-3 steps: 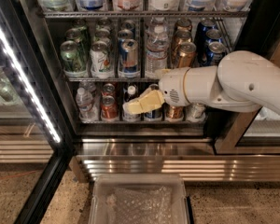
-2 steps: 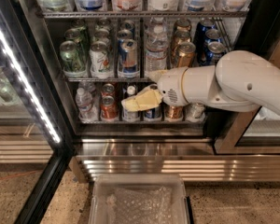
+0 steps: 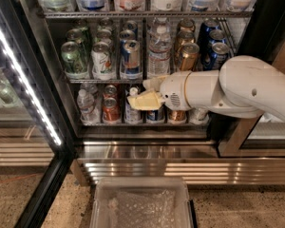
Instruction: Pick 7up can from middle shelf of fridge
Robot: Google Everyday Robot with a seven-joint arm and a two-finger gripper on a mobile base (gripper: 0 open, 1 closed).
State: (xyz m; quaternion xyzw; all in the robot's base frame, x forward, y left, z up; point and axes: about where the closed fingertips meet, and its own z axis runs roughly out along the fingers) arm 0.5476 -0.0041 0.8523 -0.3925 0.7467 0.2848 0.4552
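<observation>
Fridge (image 3: 50,75): gripper (image 3: 143,99) before lower cans (image 3: 110,109)

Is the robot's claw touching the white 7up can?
No, the gripper hangs in front of the lower rack, below the 7up can and apart from it.

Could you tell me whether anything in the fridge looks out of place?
Nothing stands out: cans on the middle shelf stand upright in rows, the 7up can among them. The gripper is lower, in front of the rack below.

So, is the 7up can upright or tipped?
Upright: the can stands top-up on the shelf; the gripper hangs below, to its right.
</observation>
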